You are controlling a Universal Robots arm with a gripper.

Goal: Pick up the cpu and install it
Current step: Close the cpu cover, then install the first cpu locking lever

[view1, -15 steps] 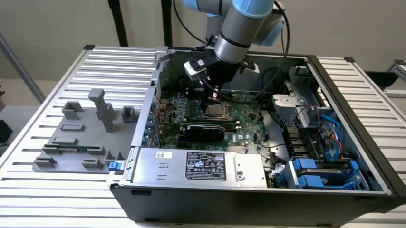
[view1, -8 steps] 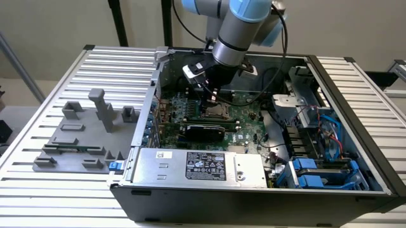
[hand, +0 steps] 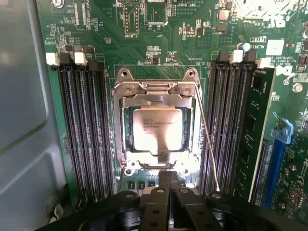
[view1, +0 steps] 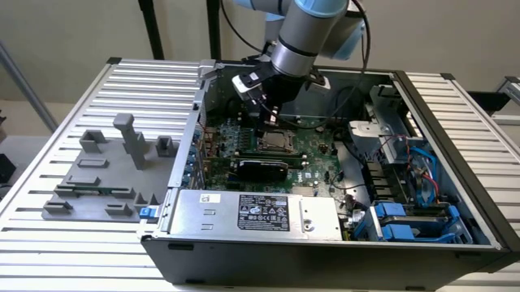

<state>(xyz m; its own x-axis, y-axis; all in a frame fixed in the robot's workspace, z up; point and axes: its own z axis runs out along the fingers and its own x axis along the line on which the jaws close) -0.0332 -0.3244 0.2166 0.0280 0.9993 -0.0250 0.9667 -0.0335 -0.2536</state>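
Inside the silver metal socket frame [hand: 156, 91] on the green circuit board [hand: 144, 43] lies one flat, square, shiny silver-grey cpu [hand: 157, 130]; just beside it, black jaws stand pressed together.

The cpu [hand: 157, 130] has a glossy metal top — its socket frame [hand: 126, 89] is duller bare metal, the motherboard [hand: 144, 43] matt green.

Open computer case [view1: 325, 258] lies on slatted surface [view1: 73, 243]. Silver power-supply box [view1: 256, 213] inside; blue drive cages [view1: 414, 222] toward exterior view's right. Grey fixture tray [view1: 114, 173] beside case, exterior view's left.
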